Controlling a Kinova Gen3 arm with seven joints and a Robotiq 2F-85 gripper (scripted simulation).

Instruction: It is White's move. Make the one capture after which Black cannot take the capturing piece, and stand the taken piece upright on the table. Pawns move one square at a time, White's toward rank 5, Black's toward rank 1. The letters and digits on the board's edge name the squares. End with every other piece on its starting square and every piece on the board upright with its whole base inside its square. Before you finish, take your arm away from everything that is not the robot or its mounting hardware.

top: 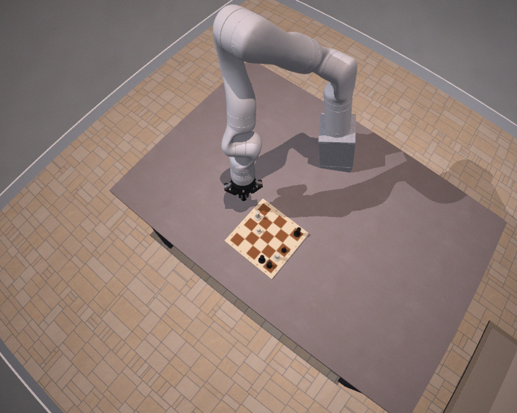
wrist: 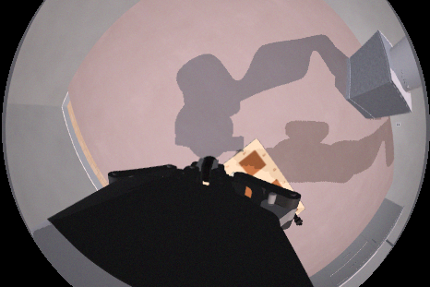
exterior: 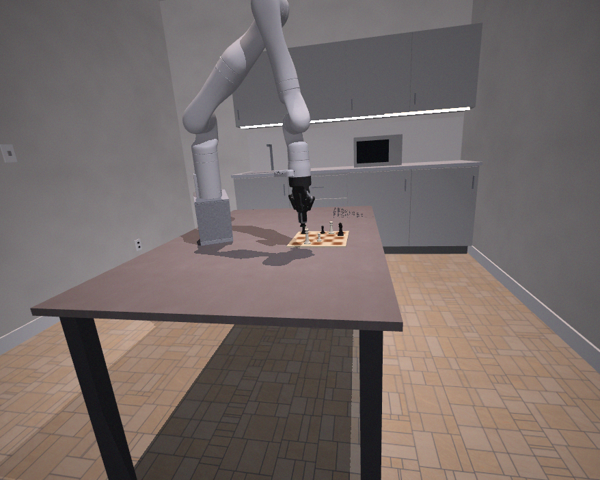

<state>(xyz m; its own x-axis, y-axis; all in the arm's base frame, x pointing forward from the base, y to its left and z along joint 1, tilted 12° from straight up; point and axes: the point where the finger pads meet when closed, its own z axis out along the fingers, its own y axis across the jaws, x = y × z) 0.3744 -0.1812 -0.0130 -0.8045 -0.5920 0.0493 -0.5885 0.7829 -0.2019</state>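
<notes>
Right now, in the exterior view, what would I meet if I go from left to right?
Wall switch → wall outlet → arm's pedestal → end effector shut on a black chess piece → microwave.
</notes>
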